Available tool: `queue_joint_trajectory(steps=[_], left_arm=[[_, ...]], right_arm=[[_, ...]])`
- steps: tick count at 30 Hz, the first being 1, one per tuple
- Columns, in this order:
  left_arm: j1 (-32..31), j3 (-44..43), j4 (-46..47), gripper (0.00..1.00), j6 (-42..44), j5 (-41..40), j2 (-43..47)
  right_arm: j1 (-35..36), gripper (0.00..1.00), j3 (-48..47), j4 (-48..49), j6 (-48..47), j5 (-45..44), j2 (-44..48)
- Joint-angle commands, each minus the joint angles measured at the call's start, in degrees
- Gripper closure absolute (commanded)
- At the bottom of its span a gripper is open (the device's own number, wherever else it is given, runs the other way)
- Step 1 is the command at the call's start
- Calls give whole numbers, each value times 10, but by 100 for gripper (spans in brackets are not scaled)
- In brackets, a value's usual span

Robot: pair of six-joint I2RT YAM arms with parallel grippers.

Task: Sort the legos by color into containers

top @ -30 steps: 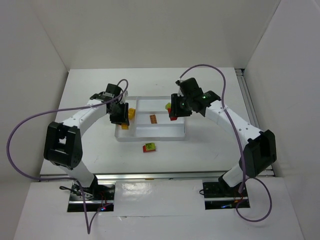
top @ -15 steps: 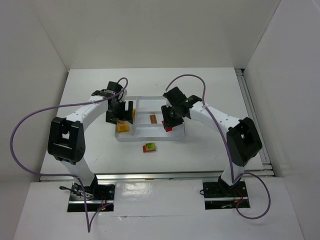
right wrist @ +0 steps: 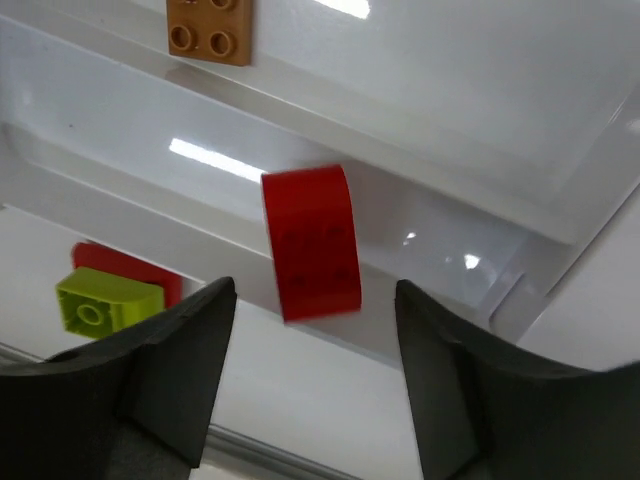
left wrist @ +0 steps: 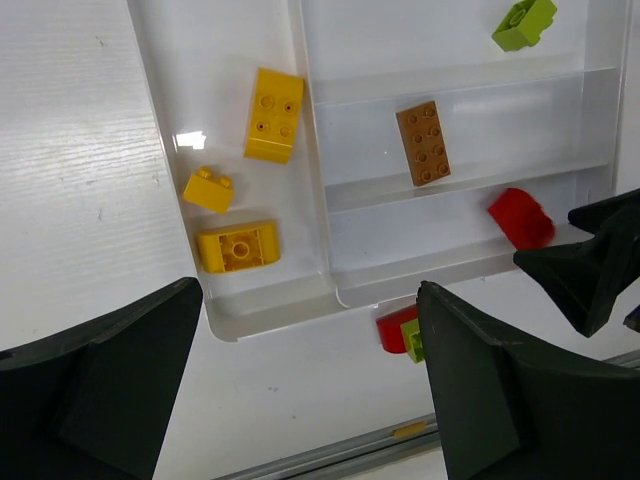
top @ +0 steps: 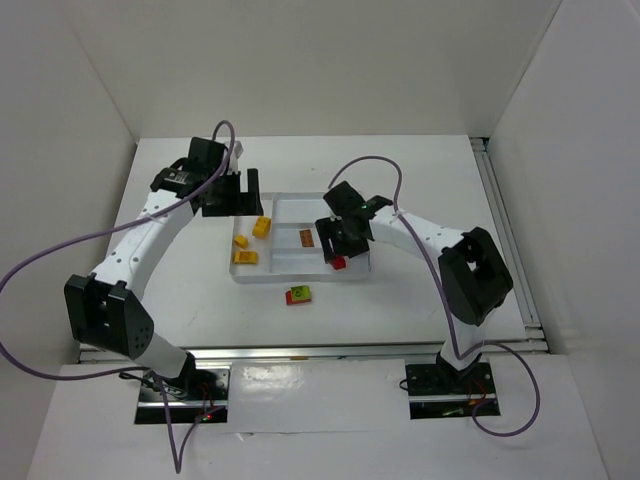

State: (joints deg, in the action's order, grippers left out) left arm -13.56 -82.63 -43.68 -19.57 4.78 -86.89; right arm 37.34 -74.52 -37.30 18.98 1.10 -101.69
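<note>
Both grippers stand open and empty at the translucent white rectangular plastic tray (top: 300, 277).

The right gripper (right wrist: 315, 370) has its jaws spread wide above the narrow tray section nearest the arm bases. A small red plastic brick (right wrist: 310, 243) sits in that section, in line with the gap, with clear space to each finger, so nothing is gripped. The left gripper (left wrist: 310, 400) hangs by the far left corner of the tray, jaws fully apart and holding nothing. Three small yellow-orange bricks (left wrist: 273, 115) lie in the tall left section, one brownish orange brick (left wrist: 423, 143) in the middle narrow section, and one lime green brick (left wrist: 523, 22) in the far narrow section. A stacked red-and-lime brick pair (top: 298, 295) lies on the white table (top: 420, 300) just beside the tray's near wall.
</note>
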Motion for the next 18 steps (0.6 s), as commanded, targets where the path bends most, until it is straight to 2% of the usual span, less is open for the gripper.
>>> queue_joint_trajectory(steps=[1,3,6,8,11,12,15,16,18], left_arm=[[2,-9,-18,0,7,11,8],[2,-9,-18,0,1,17,8],[2,-9,-18,0,7,27,8],[2,-21,-18,0,7,5,14],[2,-46,-35,0,13,-41,19],[9,-54,-35,0,13,-52,28],[27,-54,-29,0,5,-90,52],[34,-54,-29,0,0,-90,52],[53,-61,-39,0,0,-67,52]], right_arm=[[12,23,-4,39,0,-28,-5],[19,12,-10,29,11,-45,-5],[31,12,-15,21,16,-70,11],[44,16,-15,14,16,-93,31],[73,33,7,25,-4,-99,83],[83,35,21,48,-38,-73,118],[131,35,77,77,-93,-37,165],[143,35,84,77,-112,-49,165],[171,27,90,77,-133,-55,165]])
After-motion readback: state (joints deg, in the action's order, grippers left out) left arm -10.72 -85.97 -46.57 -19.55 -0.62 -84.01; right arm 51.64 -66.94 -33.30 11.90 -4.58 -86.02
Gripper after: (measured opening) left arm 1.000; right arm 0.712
